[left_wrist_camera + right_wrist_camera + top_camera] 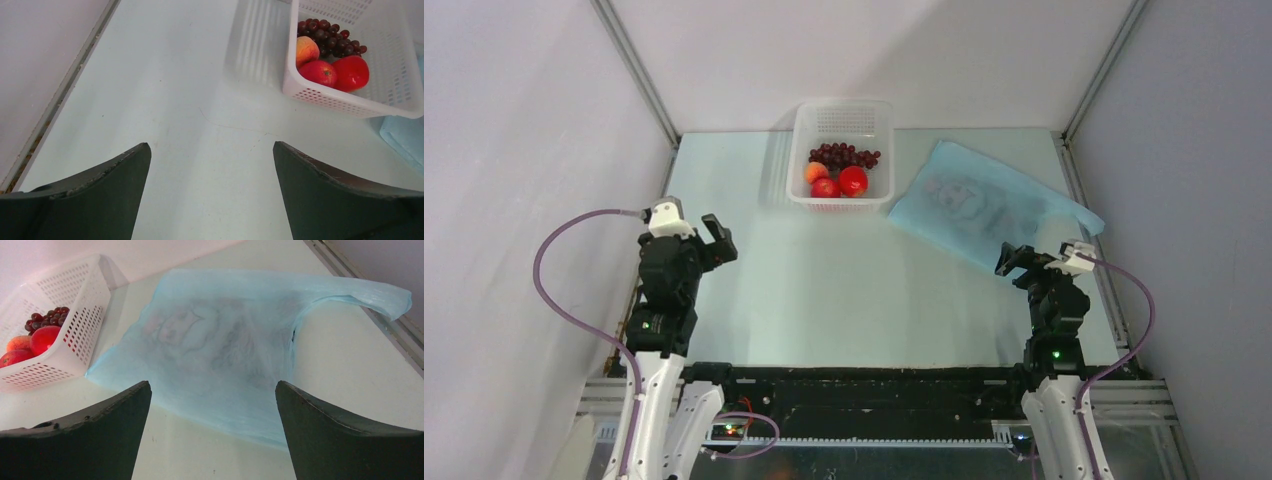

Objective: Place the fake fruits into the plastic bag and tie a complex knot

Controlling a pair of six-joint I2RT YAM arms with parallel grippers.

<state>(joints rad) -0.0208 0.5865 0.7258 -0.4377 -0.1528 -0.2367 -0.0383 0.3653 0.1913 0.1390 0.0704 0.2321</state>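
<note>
The fake fruits lie in a white perforated basket (842,115) at the back middle: dark-red grapes (844,156), two red round fruits (854,180) (825,187) and an orange-peach one (815,171). The light-blue plastic bag (984,205) lies flat on the table to the basket's right, its handles toward the right edge; no knot is in view. My left gripper (716,238) hangs open over bare table, near and left of the basket (350,107). My right gripper (1019,262) is open too, just short of the bag's (240,340) near edge. Neither holds anything.
The pale table (844,290) is walled in by white panels, with metal rails along its left and right edges. Purple cables loop beside both arms. In the left wrist view a corner of the bag (405,137) shows beside the basket.
</note>
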